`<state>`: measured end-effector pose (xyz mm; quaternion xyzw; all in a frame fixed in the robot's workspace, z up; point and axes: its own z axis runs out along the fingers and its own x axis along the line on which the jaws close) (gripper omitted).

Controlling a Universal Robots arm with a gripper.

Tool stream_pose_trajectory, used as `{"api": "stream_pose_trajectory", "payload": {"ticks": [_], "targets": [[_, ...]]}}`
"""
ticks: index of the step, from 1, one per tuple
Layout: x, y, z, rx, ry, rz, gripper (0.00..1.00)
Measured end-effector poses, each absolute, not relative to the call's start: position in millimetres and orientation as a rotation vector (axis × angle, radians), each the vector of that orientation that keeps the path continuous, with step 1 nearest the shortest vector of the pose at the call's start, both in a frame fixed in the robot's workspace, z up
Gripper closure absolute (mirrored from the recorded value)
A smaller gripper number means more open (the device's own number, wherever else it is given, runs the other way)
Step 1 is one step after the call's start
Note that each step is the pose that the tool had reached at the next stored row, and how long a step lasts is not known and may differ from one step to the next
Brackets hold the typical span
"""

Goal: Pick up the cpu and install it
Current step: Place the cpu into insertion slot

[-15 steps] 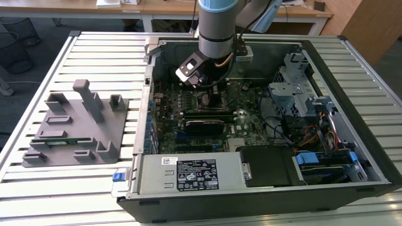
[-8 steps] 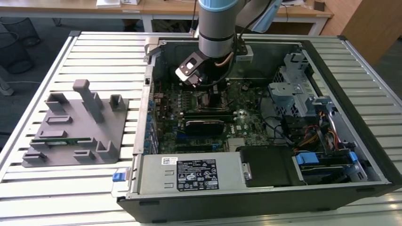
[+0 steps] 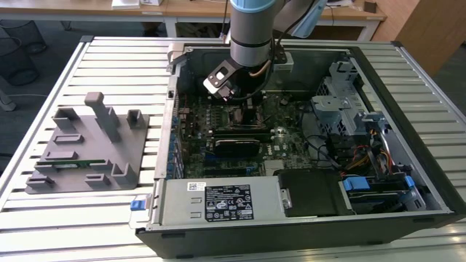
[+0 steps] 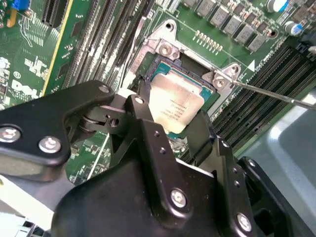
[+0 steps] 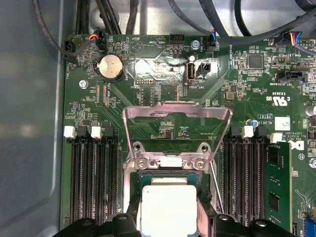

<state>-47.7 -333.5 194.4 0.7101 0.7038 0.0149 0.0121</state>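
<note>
Nearest, in the second wrist view: gripper (image 4: 173,116) closed on the cpu (image 4: 174,101), one black finger (image 4: 143,116) against each of two opposite edges, silver top plate up. Held right at the socket (image 4: 165,49) on the motherboard (image 4: 29,74), inside its metal frame; seated or just above it, cannot tell. Little slack at the socket's rim on every side.

Hinged load plate (image 5: 177,112) tipped up and back in the first wrist view, off the opening. Thin lever rod (image 5: 214,183) swung up just beside the socket's edge, close by one finger. Long black memory slots (image 5: 91,177) flanking the socket on both sides, near the fingers but apart from them. Further across the board, a round coin battery (image 5: 111,66).

In the exterior view, arm (image 3: 251,33) reaching straight down into the open computer case (image 3: 291,240). Drive cage (image 3: 339,106) and wire bundles toward the exterior view's right, with open room around the arm above the board. Outside the case, on the slatted table (image 3: 109,60) at the exterior view's left, a grey tray (image 3: 73,183) with upright blocks, well apart, a green memory stick (image 3: 69,162) lying in it.
</note>
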Motion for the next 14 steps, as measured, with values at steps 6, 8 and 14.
{"api": "stream_pose_trajectory", "payload": {"ticks": [6, 8, 14], "targets": [[-47.6, -333.6, 194.7, 2.220, 2.188, 0.046, 0.47], [-47.5, -333.7, 194.6, 2.225, 2.183, 0.046, 0.47], [-47.1, -333.8, 194.1, 2.240, 2.167, 0.046, 0.47]]}}
